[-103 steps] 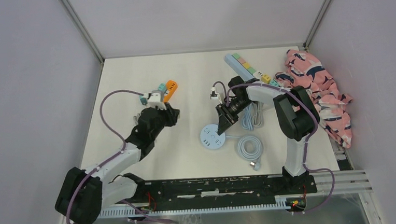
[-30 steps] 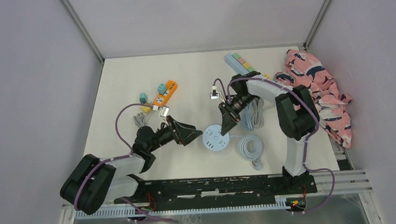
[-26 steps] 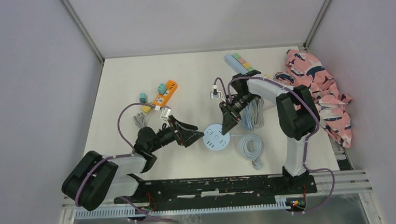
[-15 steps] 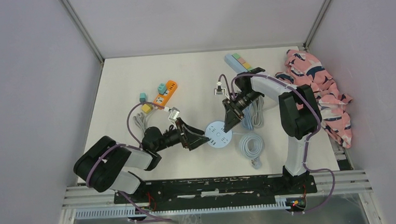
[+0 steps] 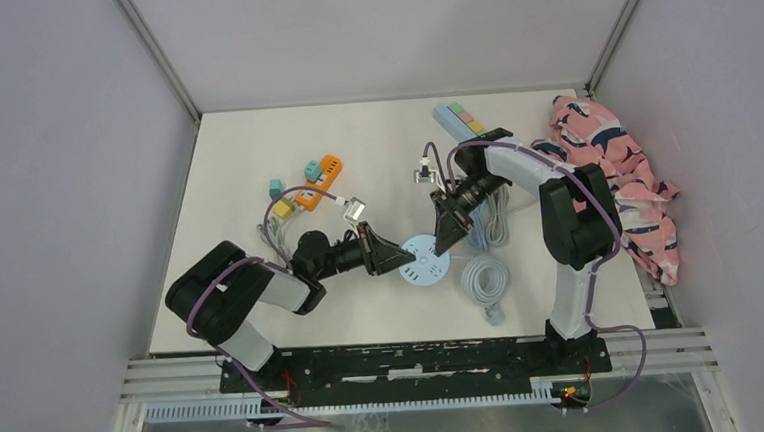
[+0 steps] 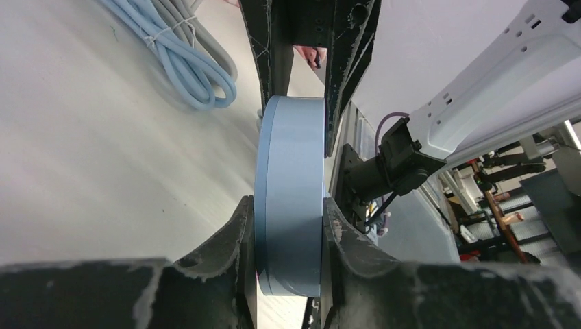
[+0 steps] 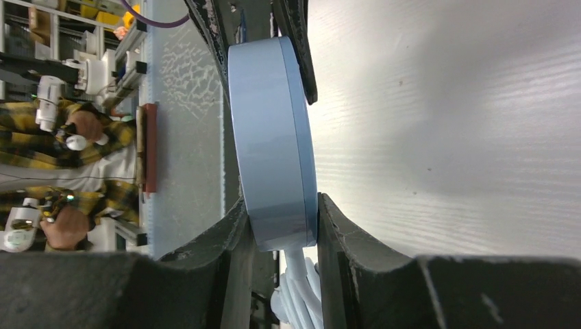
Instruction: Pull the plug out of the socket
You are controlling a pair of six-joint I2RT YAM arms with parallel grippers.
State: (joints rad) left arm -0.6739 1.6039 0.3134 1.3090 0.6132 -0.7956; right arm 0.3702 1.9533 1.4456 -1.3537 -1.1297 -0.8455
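Note:
The socket is a round pale-blue disc in the middle of the table, and both grippers hold it by opposite edges. My left gripper comes in from the left and is shut across the thickness of the socket. From the right, my right gripper is shut on the socket where its white cable leaves. Each wrist view shows the other gripper's dark fingers on the disc's far side. I cannot make out a plug on the socket in any view.
A coiled pale-blue cable lies right of the socket, with more coiled cables behind it. An orange power strip and small adapters sit at the left. A pastel power strip and pink cloth are at the back right.
My left arm has swung right to the socket and its jaws have shut on the rim. The socket has shifted slightly right. My right gripper has kept its grip.

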